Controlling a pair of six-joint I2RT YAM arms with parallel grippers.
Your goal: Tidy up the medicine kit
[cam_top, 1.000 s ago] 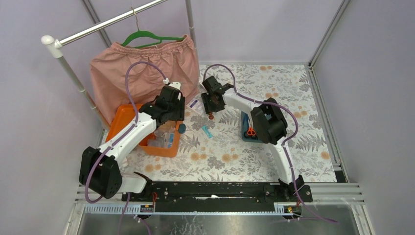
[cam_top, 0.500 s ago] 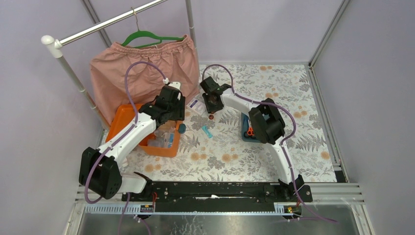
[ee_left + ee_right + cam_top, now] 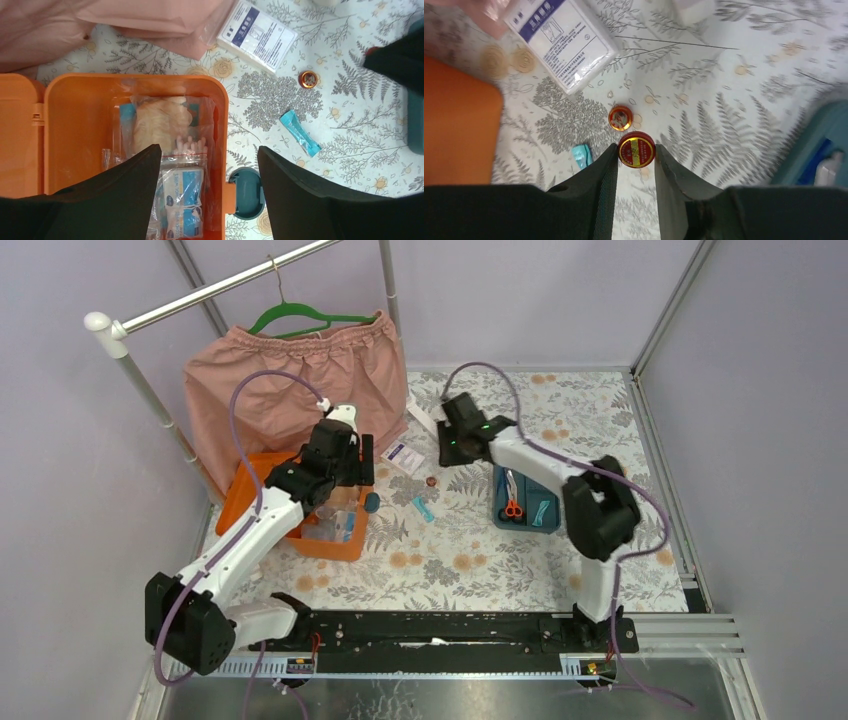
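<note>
Orange box (image 3: 75,125) lies open under the spread left gripper (image 3: 207,150), while the right gripper (image 3: 636,148) clamps a small red tin (image 3: 636,149) over tablecloth (image 3: 724,125) between box and teal tray (image 3: 496,500).

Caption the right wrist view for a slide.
Right fingers pinch a red tin; a second tin lies on the floral table.

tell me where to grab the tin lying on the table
Pinch the tin across its round side wall, coming straight down. It lies flat, lid up, so only the rim offers opposing faces, and bare cloth surrounds it. The right gripper holds a second tin the same way.
</note>
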